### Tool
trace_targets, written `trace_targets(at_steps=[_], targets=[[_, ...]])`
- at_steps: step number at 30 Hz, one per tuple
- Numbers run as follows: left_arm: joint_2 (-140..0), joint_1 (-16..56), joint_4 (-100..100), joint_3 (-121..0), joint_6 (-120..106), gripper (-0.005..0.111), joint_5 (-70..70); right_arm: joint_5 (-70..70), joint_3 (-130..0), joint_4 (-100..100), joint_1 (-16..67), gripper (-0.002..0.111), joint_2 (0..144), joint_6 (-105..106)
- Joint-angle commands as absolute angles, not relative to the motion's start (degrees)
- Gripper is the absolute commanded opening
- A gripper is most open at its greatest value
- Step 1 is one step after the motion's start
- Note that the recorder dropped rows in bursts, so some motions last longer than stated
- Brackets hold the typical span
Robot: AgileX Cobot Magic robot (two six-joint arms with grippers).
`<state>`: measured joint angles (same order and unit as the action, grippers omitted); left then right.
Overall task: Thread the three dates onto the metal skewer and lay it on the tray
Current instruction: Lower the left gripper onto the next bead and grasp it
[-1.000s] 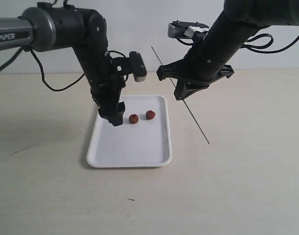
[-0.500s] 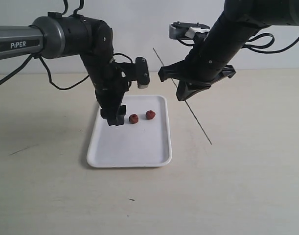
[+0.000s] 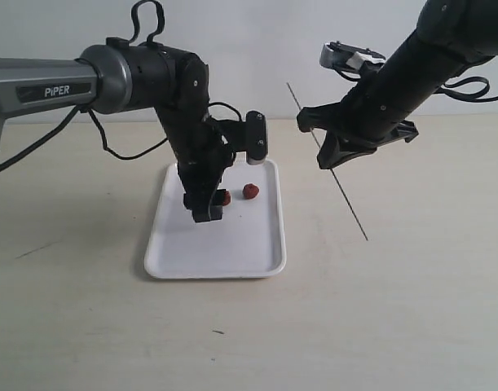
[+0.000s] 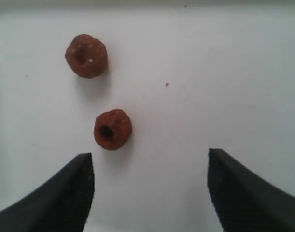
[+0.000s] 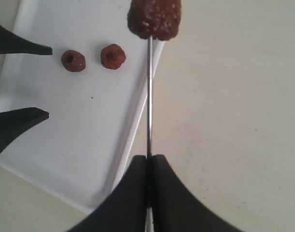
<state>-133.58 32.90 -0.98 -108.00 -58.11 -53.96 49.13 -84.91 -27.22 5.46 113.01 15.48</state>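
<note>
Robot lab or test bench, bare pale worktop [image 3: 412, 309], plain white wall [image 3: 257, 41] behind, two black arms, one [image 3: 110, 77] marked PiPER, loose cables [image 3: 110, 147], no household clutter

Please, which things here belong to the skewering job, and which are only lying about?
Job:
tray
two loose dates on it
skewer, held by the right end effector
third date on the skewer
left end effector, open over the tray

Lying about:
dark speck on the table

The tray [image 3: 232, 244] looks like smooth, matt white plastic, perhaps. The dates [image 4: 112, 129] are rough, wrinkled and dull; the skewer [image 5: 148, 96] is smooth, shiny metal.
</note>
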Motion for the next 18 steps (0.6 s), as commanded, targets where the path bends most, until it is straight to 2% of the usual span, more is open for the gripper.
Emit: trace_targets(at_steps=[1,18], targets=[[-134.49,33.37,-1.57,-108.29,-58.29,0.065,-51.08,48.47,-84.73,-29.20,5.19,0.000,112.77,18.01],[-138.17,33.24,1.07,-108.29,-57.94,0.065,-44.60,49.35,-84.34,-29.97,5.19,0.000,115.79,22.25]])
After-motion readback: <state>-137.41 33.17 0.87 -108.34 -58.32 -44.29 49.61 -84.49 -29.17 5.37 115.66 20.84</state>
